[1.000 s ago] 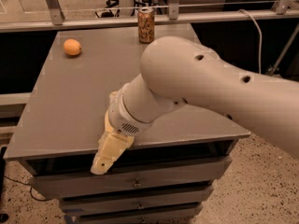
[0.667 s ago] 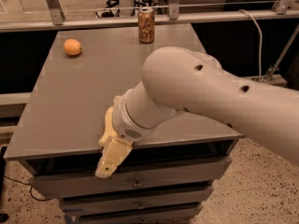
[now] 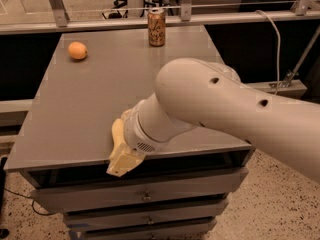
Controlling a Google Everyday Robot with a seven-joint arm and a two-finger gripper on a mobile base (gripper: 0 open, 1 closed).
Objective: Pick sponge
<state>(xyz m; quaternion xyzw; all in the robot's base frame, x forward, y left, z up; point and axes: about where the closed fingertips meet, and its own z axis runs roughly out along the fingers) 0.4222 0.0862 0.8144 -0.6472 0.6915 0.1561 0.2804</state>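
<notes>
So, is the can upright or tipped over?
Upright: the can stands on its base, far back on the table. The tool is at its near edge.

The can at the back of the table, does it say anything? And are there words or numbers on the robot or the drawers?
Can: its brown and pale label carries printing, but it is too blurred to read.
Arm: no text, a few small dark holes.
Gripper, at the front edge of the table: no markings.
Drawers: no labels.
Nothing here can be read.
</notes>
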